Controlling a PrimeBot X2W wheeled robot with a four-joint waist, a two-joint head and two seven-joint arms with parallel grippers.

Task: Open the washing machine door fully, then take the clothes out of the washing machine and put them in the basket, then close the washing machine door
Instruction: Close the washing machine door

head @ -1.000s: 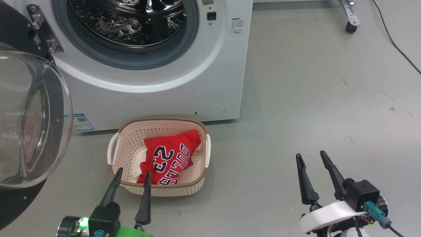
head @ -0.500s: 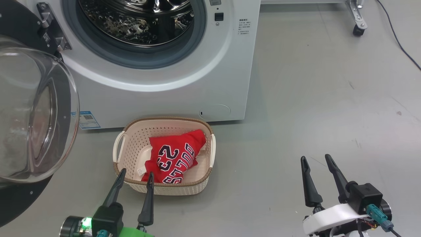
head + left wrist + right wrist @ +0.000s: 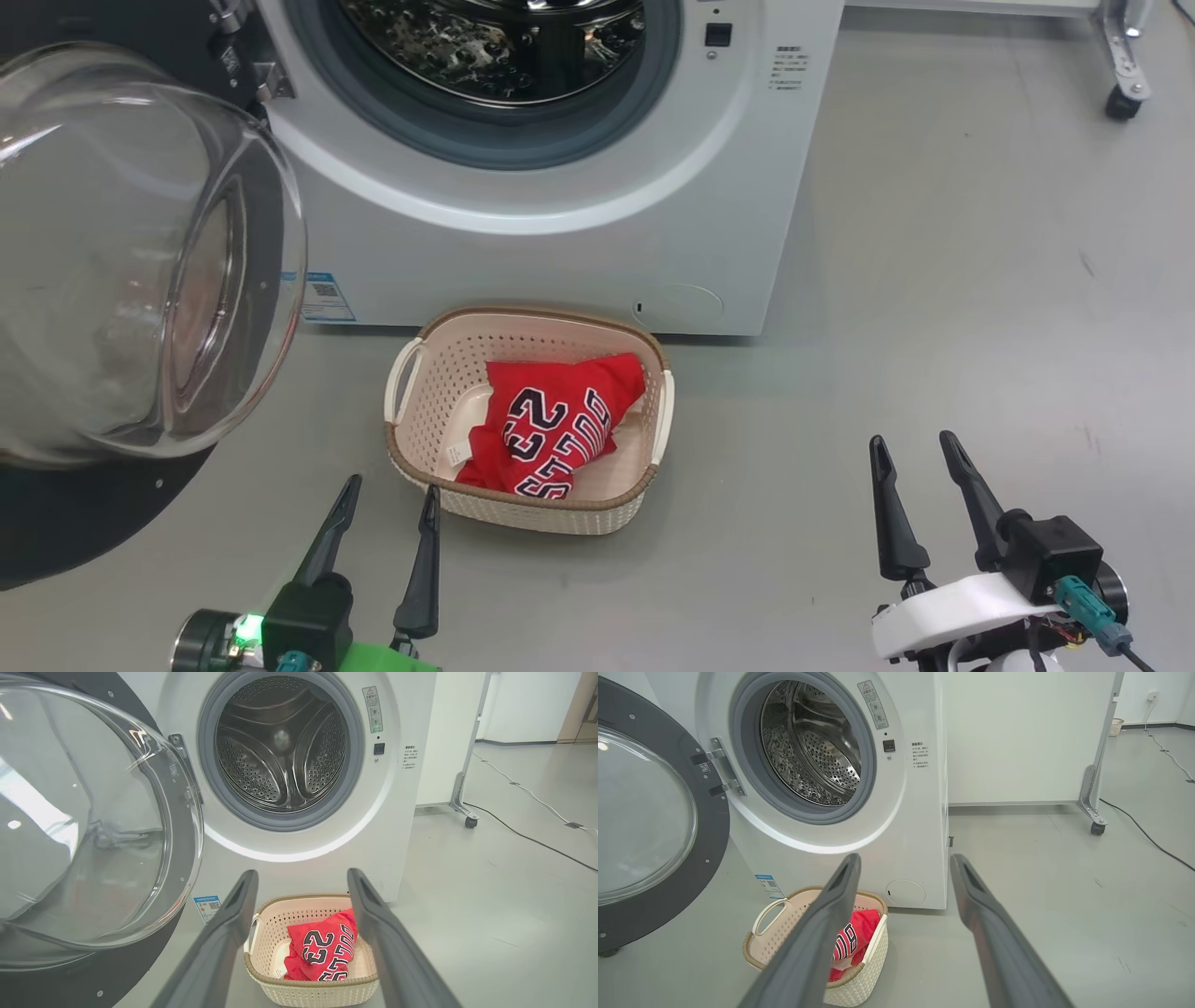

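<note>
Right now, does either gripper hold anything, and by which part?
Nothing is held: left gripper and right gripper are open and empty; the clothes lie in the basket.

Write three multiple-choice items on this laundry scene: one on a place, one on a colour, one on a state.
1. The red jersey with block lettering lies: A) in the steel drum; B) in the cream perforated plastic basket; C) on the floor.
2. The basket's woven-look rim is: A) brown; B) blue; C) black.
3. The round, black-rimmed glass door of the white washing machine is: A) shut; B) swung wide open; C) lying on the floor.
Answers: 1 B, the jersey sits within the basket's walls. 2 A, a brown band caps the cream wall. 3 B, the door stands aside of the uncovered opening.
</note>
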